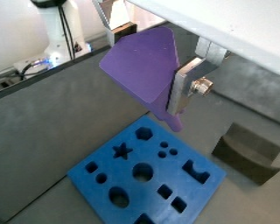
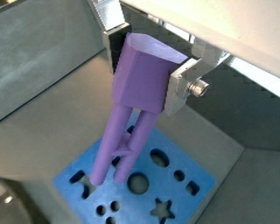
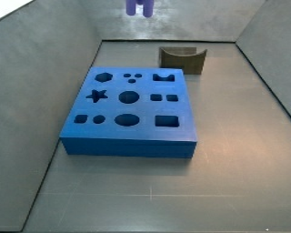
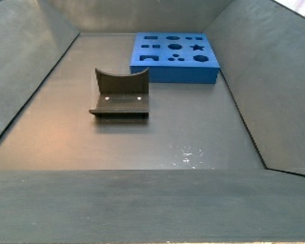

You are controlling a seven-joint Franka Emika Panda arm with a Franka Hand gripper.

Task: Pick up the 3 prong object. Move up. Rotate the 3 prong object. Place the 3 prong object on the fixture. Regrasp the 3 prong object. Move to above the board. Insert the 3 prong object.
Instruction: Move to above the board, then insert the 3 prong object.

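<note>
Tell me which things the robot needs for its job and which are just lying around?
Needed:
- 3 prong object, purple, held in the gripper high above the board
- board, blue
- fixture, dark, empty now

Just lying about:
- nothing on the grey floor

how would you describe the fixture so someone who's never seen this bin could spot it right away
Start at the big blue board lying on the grey floor. Off one of its sides, apart from it, stands the fixture, a small dark olive-brown block. Its scooped, curved top with raised sides sets it apart; the only other piece, the purple 3 prong object, hangs in the gripper overhead.
</note>
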